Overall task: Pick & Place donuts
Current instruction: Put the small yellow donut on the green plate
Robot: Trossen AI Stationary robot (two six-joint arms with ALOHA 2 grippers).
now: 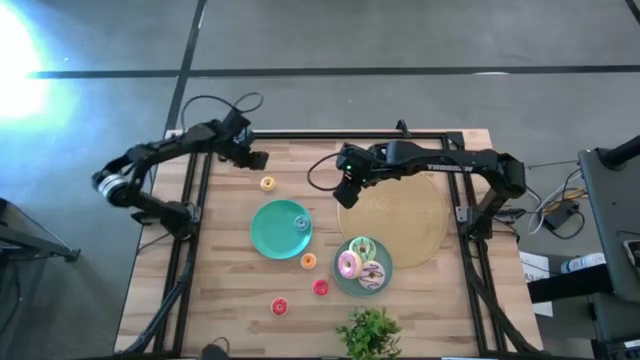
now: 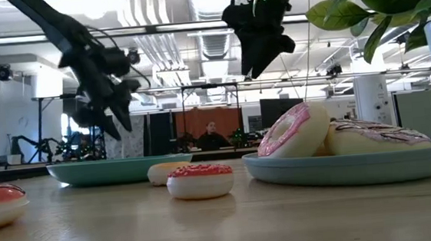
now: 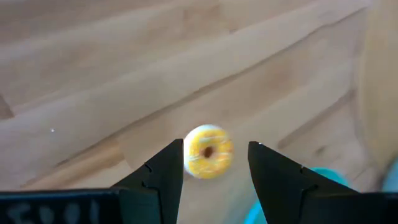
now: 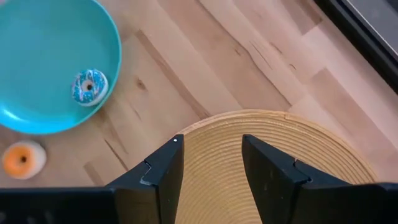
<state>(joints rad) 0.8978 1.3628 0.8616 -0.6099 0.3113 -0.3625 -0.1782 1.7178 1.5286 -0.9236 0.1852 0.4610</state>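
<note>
A tiny yellow donut (image 1: 267,183) lies flat on the wooden table. My left gripper (image 1: 255,158) hovers open just to the far side of it and above it. In the left wrist view the yellow donut (image 3: 208,151) shows between the open fingers (image 3: 163,168), apart from them. My right gripper (image 1: 347,190) is open and empty above the left edge of the tan woven mat (image 1: 395,215), which also shows in the right wrist view (image 4: 261,137). Pink (image 1: 348,264), green (image 1: 361,246) and white-purple (image 1: 372,275) donuts lie on a teal plate (image 1: 340,283).
A second teal plate (image 1: 275,232) holds a small blue donut (image 1: 301,222). An orange donut (image 1: 308,261) and two red ones (image 1: 320,288) (image 1: 279,306) lie on the table near the front. A potted plant (image 1: 370,335) stands at the front edge.
</note>
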